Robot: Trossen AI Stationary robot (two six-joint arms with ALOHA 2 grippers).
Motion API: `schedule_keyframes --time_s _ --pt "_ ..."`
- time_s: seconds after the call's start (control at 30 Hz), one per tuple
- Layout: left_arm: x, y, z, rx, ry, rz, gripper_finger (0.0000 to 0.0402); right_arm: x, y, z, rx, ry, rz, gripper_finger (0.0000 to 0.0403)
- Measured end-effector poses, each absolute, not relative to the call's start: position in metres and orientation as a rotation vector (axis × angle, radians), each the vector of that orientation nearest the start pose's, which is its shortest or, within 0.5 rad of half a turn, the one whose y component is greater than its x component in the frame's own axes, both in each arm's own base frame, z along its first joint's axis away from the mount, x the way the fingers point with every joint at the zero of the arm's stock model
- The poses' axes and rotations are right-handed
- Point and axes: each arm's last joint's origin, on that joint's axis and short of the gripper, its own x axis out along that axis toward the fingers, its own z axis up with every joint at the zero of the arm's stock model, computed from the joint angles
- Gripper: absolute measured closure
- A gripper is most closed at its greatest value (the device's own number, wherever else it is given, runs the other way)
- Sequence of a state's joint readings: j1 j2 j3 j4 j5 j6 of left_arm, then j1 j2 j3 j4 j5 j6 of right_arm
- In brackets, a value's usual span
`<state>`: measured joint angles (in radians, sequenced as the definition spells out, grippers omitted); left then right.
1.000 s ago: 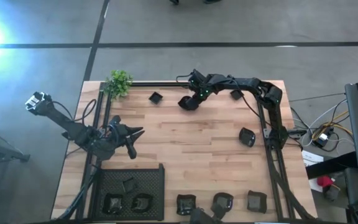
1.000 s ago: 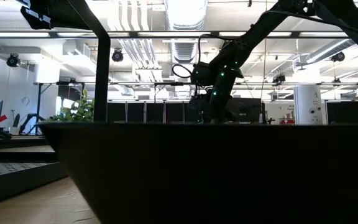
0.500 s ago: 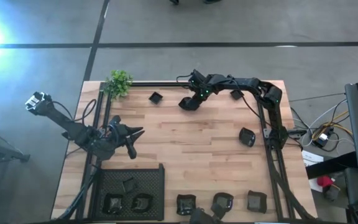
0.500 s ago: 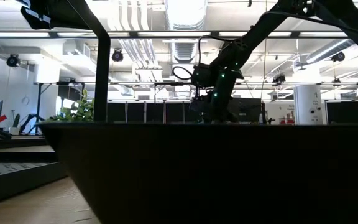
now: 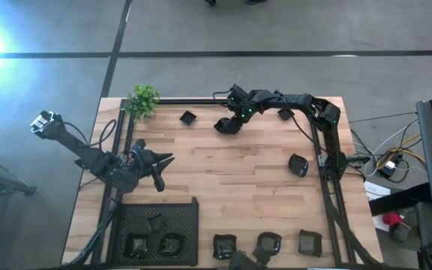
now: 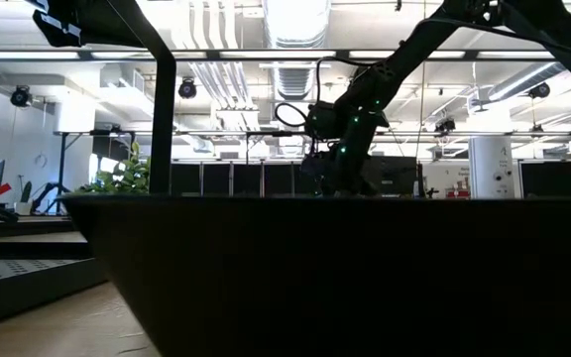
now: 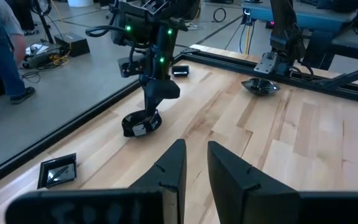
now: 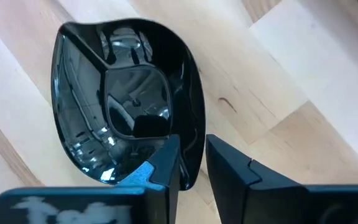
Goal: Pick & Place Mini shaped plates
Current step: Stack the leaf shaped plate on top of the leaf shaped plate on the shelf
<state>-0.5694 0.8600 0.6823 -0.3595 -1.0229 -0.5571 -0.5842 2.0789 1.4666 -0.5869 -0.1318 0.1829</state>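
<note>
While the right end effector [image 5: 231,122] reaches down to the far edge of the table [image 5: 231,180], its fingers [image 8: 229,177] stand slightly apart astride the rim of one leaf-like plate [image 8: 123,106], one finger inside the dish and one outside; the rim does not fill the gap, so the plate lies flat on the wood, not clamped. Ten plates are counted from above. Seven rest on the table: this one, a small square plate [image 5: 188,117] just beside it toward the plant [image 5: 143,99], one [image 5: 284,114] by the far right corner, one [image 5: 298,165] near the right edge, and three in a row along the near edge [image 5: 224,246] [image 5: 268,244] [image 5: 310,242]. Three more lie in the single mesh tray [image 5: 145,214] at the near left corner. The left end effector [image 5: 163,160] waits over the left side of the table, its two fingers [image 7: 232,171] a little apart and holding nothing.
</note>
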Motion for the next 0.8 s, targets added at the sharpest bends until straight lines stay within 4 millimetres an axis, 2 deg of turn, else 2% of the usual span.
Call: schedule_keyframes --time_s 0.2,0.37,0.6,0.8 --pt "0.157 -0.071 0.277 -0.154 0.242 0.527 0.0342 0.351 -0.227 0.151 0.581 1.105 -0.499 0.0345" --pt "0.157 -0.071 0.277 -0.154 0.242 0.526 0.0342 0.351 -0.226 0.151 0.576 1.106 -0.494 0.0387" --pt "0.157 -0.071 0.277 -0.154 0.242 0.526 0.0342 0.353 -0.226 0.154 0.564 1.081 -0.489 0.0395" --pt "0.157 -0.071 0.277 -0.154 0.242 0.526 0.0342 0.355 -0.214 0.18 0.529 1.033 -0.466 0.0395"
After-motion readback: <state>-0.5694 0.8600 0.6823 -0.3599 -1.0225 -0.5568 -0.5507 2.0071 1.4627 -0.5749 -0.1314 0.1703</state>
